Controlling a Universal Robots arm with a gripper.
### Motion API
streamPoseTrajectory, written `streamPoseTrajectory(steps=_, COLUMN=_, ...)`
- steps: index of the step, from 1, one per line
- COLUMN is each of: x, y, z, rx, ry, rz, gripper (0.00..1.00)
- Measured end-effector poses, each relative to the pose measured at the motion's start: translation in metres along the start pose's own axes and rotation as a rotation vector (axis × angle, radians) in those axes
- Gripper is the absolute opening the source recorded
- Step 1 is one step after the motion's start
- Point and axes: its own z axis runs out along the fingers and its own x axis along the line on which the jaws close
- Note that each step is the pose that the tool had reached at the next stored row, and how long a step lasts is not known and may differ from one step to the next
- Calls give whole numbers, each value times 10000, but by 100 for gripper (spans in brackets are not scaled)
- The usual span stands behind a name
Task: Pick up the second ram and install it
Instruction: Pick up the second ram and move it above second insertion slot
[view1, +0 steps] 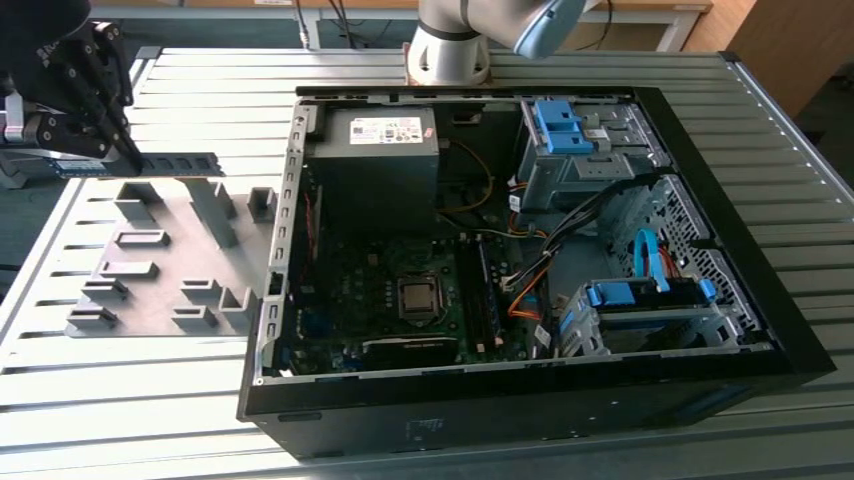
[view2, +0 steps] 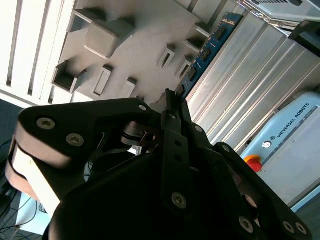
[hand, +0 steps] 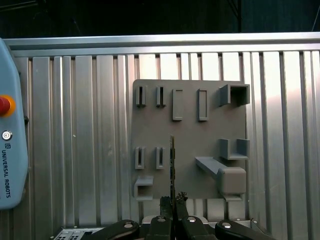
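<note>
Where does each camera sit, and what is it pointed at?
Exterior view: off the arm, looking down on case and plate; arm and gripper show.
First wrist view: on the arm, looking down past the gripper at the plate.
Second wrist view: on the arm, looking along the gripper at the plate.
All share the gripped ram and the plate.

exterior view: high, oblique over case (view1: 534, 410) | both wrist views: close, share holder plate (hand: 190, 140) (view2: 145, 35)
</note>
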Motion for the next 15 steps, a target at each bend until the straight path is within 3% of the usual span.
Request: streamPoseTrajectory(steps=15, x=-2, y=-32, z=-1, rx=0, ry=1, rz=-1, gripper=14)
